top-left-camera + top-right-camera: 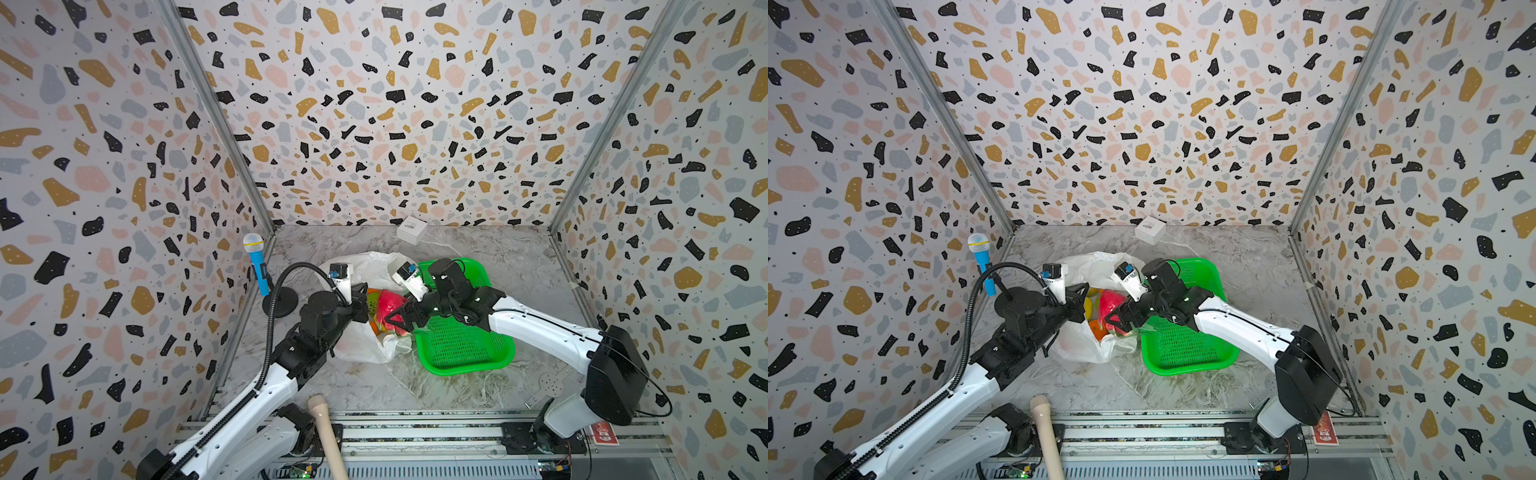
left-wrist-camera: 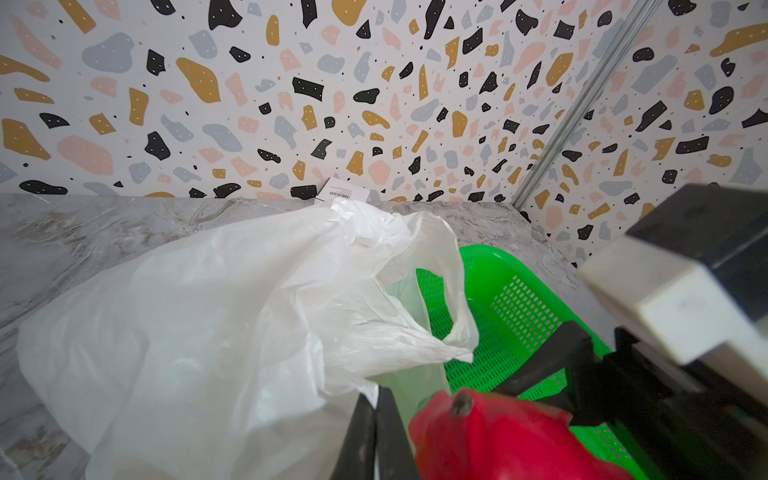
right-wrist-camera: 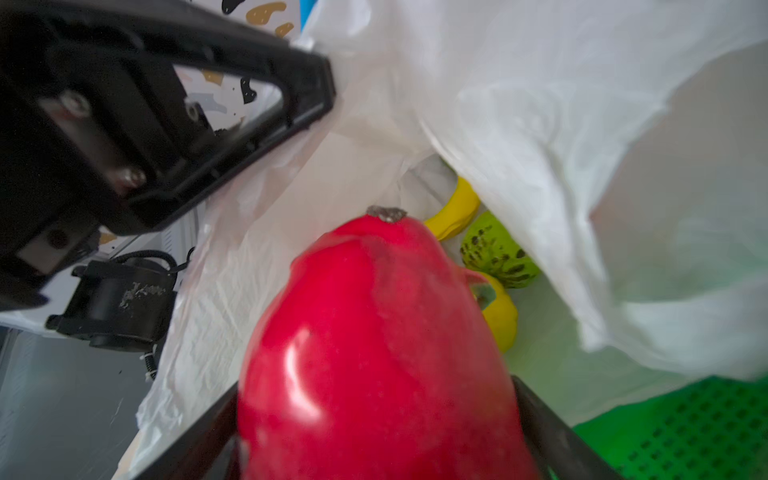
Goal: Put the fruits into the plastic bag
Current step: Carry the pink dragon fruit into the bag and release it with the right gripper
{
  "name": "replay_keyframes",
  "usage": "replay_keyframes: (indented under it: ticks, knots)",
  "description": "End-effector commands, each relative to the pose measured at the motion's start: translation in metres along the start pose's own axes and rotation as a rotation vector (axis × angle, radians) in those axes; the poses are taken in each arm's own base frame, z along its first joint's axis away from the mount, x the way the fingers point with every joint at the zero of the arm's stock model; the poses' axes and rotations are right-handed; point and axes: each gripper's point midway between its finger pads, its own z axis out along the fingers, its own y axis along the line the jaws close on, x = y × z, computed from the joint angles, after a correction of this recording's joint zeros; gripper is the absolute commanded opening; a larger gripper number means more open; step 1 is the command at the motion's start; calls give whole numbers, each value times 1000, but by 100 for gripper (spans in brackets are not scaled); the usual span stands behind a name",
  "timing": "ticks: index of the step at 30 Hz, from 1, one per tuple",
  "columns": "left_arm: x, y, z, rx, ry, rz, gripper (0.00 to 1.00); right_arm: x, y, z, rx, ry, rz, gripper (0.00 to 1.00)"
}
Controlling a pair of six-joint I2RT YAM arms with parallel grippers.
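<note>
- plastic bag: on the counter, mouth just ahead of my right claw. My left claw is pinched on its rim; best hold that taut.
- green basket: beneath my right wrist.
- red fruit: gripped in my right claw's wide jaws, nose inside the mouth. Push deeper before letting go.
- banana, green fruit: beyond it, bagged.

Terrazzo-print walls stand on three sides, white with black, ochre, pink and grey blotches. The back one rises well beyond the right gripper. Grey metal strips run up the two rear corners. Under the right gripper and the left gripper spreads a counter printed in grey-and-tan marble. Nearer the camera than either gripper, silver rails cross the front edge. The light is even and soft, and the shadows are faint.
</note>
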Motion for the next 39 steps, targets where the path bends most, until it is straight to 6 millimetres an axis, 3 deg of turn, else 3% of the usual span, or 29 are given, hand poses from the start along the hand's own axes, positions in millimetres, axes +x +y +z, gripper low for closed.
replay_keyframes:
  ticks: [1, 5, 11, 23, 27, 34, 39]
  knots:
    - [-5, -4, -3, 28, -27, -4, 0, -43, 22, -4, -107, -107, -67, 53]
    - [-6, -7, -5, 42, -31, -4, 0, -53, 18, 16, -144, -97, -55, 54]
    - [1, -10, -6, 66, -9, -18, 0, -90, -6, 31, -128, -137, -2, 54]
    - [7, -7, -8, 60, 2, -12, 0, -141, -31, -8, -30, -233, 18, 55]
    - [5, -6, -8, 52, -7, -11, 0, -153, -29, -8, -59, -258, 40, 55]
    - [-13, 7, -17, -26, -99, -34, 0, -170, -10, 12, -130, -251, 113, 55]
    - [-25, 13, -24, -53, -173, -59, 0, -175, -6, 24, -183, -231, 295, 55]
